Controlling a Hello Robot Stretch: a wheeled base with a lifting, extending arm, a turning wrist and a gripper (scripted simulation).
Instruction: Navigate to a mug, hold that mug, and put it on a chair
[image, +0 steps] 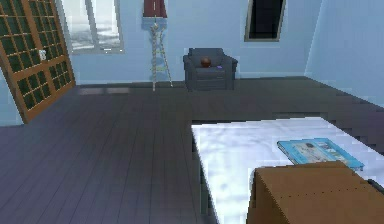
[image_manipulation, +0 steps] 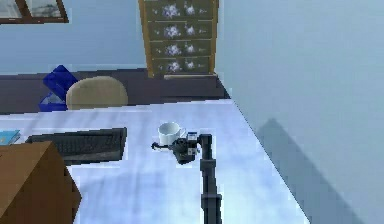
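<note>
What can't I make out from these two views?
1. Arm side view: whether the gripper holds the mug; the mug stands on the table right behind the jaws.
2. Forward view: the small reddish thing on the armchair is too small to name.
3. Forward view: the brown box is cut off by the bottom edge.
4. Arm side view: the blue thing is partly hidden by the chair back.

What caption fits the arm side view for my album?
Gripper near a white mug on a table with a keyboard.
</note>
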